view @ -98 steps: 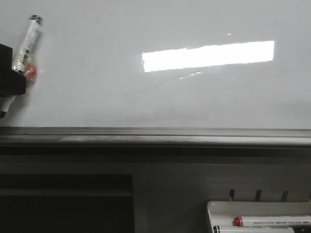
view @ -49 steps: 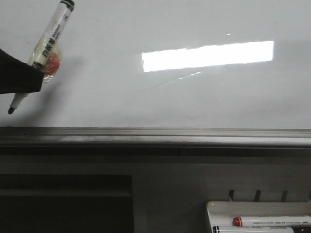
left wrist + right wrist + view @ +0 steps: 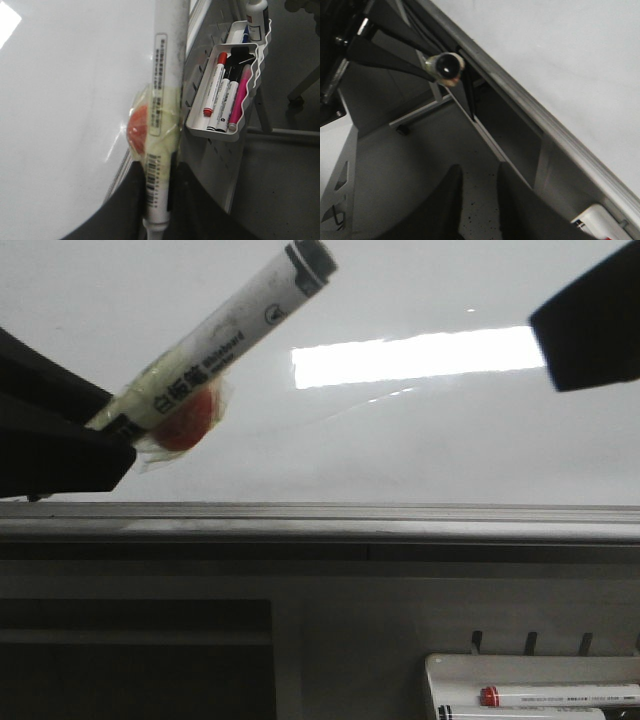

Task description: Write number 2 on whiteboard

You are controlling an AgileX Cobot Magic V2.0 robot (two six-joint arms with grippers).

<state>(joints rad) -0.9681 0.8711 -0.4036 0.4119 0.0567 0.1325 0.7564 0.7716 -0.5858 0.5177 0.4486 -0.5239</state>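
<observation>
The whiteboard [image 3: 200, 300] is glossy white-grey, with a bright light reflection [image 3: 425, 355] and a grey ledge [image 3: 320, 520]. No figure 2 shows on it, only a faint curved streak [image 3: 330, 415]. My left gripper [image 3: 105, 422] is shut on a white marker [image 3: 235, 325] that has an orange ball [image 3: 185, 427] taped to it. The marker's capped end points up and right, and its tip is hidden behind the fingers. In the left wrist view the marker [image 3: 162, 100] stands between the fingers [image 3: 127, 210] beside the board [image 3: 60, 100]. My right gripper [image 3: 590, 325] is at the upper right, open and empty [image 3: 477, 195].
A white marker tray [image 3: 530, 668] with a red-capped marker [image 3: 560, 695] hangs below the ledge at the lower right. The left wrist view shows that tray [image 3: 220, 132] holding several markers, with a bottle [image 3: 257, 15] behind it. A dark recess [image 3: 135, 660] lies under the ledge at the left.
My left gripper has moved right and closer to the camera with the marker, which now tilts further over. My right gripper has come into view at the upper right.
</observation>
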